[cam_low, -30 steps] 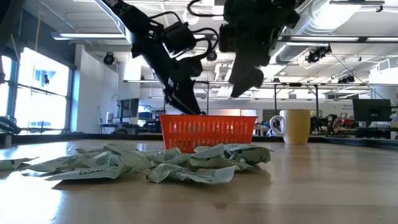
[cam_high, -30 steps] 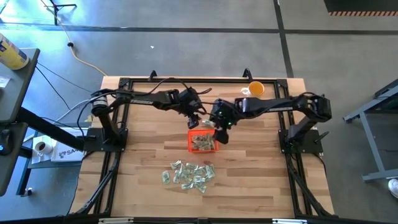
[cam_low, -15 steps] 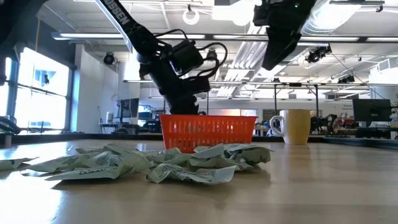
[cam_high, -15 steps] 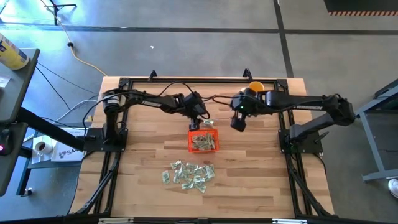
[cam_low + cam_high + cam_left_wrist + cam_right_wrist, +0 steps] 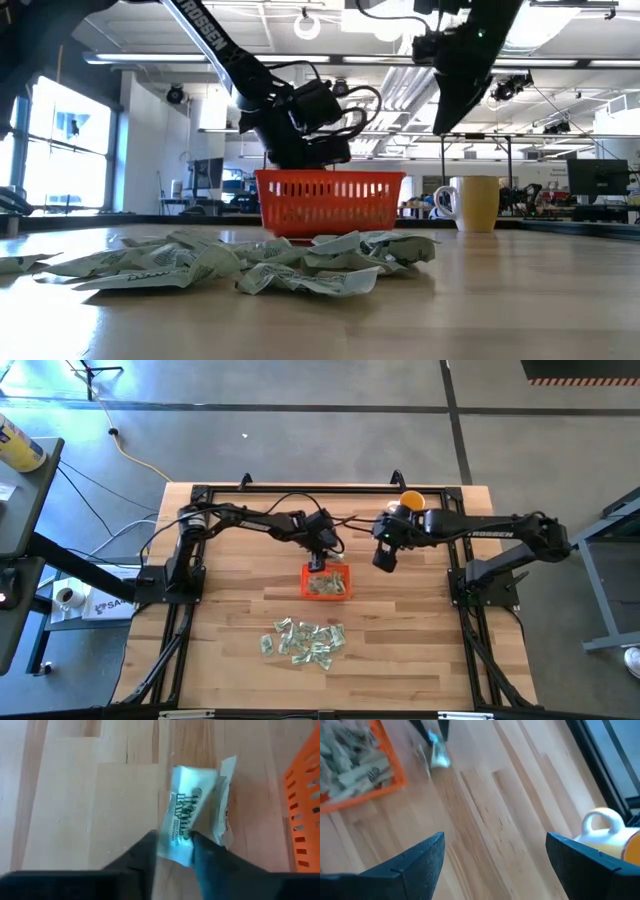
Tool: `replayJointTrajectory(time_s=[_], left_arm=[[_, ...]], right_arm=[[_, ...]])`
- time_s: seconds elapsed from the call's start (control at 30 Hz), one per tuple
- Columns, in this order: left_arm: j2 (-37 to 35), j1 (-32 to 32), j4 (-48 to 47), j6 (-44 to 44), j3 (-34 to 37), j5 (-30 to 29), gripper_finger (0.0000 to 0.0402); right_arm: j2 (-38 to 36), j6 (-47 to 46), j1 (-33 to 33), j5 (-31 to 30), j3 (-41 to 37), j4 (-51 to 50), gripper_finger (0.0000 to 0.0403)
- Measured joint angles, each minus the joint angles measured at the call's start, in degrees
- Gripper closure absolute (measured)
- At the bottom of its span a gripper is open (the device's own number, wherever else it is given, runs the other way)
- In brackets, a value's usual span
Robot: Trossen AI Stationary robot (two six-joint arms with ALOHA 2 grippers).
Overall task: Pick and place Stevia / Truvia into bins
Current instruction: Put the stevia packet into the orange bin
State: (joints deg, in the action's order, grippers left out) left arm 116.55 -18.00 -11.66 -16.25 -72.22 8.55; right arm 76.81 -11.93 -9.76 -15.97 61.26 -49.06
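Note:
The orange-red tray [image 5: 325, 582] sits mid-table with several green-and-white packets inside it [image 5: 350, 755]. A loose pile of packets [image 5: 303, 640] lies on the wood nearer the near edge [image 5: 250, 262]. My left gripper [image 5: 322, 556] is just beyond the tray's far edge, closing on one packet [image 5: 180, 827]. A second packet [image 5: 226, 800] lies on the wood between it and the tray. My right gripper [image 5: 385, 556] is open and raised [image 5: 465, 70] to the right of the tray [image 5: 495, 855]. My left gripper [image 5: 175, 845] has one packet's near end [image 5: 176, 851] between the two fingers, not yet closed on it, coming from above and pointing down. The rest of the packet sticks out past the fingertips toward the wood [image 5: 439, 757]. Whether it touches the table, I cannot tell.
An orange-yellow cup [image 5: 410, 503] stands near the table's far right [image 5: 478, 203], close behind my right arm [image 5: 607, 830]. Bare wood lies to the left and right of the tray and the pile. A black frame runs along the table's edges.
My right gripper has risen from the tray's right edge and swung toward the table's right and far side, ending to the tray's right. My left gripper has shifted slightly right and sunk lower behind the tray's far edge.

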Motion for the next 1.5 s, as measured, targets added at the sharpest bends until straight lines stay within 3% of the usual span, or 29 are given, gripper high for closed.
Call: replayJointTrajectory(time_s=[0.17, 0.23, 0.47, 0.63, 0.87, 1.0, 1.13, 1.5], left_arm=[[0.2, 0.0, -3.7, -1.8, -3.2, -0.2, 0.0360], [0.2, 0.0, -4.5, -1.7, -3.8, -1.8, 0.0380], [-6.0, 0.3, -18.0, 0.5, -7.4, -4.4, 0.0371], [-14.8, 4.2, -24.7, 6.2, -7.5, -0.1, 0.0380], [-16.5, 12.7, -25.2, 11.4, -4.1, 4.7, 0.0350], [-15.4, 15.1, -18.7, 17.2, 1.1, 5.2, 0.0335], [-15.4, 14.6, -14.8, 20.5, 3.0, -1.1, 0.0321], [-16.5, 15.2, -23.3, 25.5, 3.0, -6.1, 0.0301]], right_arm=[[-0.1, -0.3, 0.0, -0.1, -0.6, 0.4, 0.0069], [-0.3, -1.0, 0.0, 0.0, -0.6, 0.4, 0.0069], [-1.3, -1.0, 0.4, 0.2, -0.6, 3.9, 0.0069], [-0.4, 0.5, 0.1, 4.5, -1.4, 11.0, 0.0069], [7.3, 6.0, -3.7, 11.6, -7.7, 25.3, 0.0069], [12.3, 10.9, -4.3, 12.7, -9.0, 31.7, 0.0069], [16.9, 13.0, -4.4, 14.5, -8.4, 34.6, 0.0069], [23.1, 12.9, -3.0, 17.6, -7.9, 41.2, 0.0088]])
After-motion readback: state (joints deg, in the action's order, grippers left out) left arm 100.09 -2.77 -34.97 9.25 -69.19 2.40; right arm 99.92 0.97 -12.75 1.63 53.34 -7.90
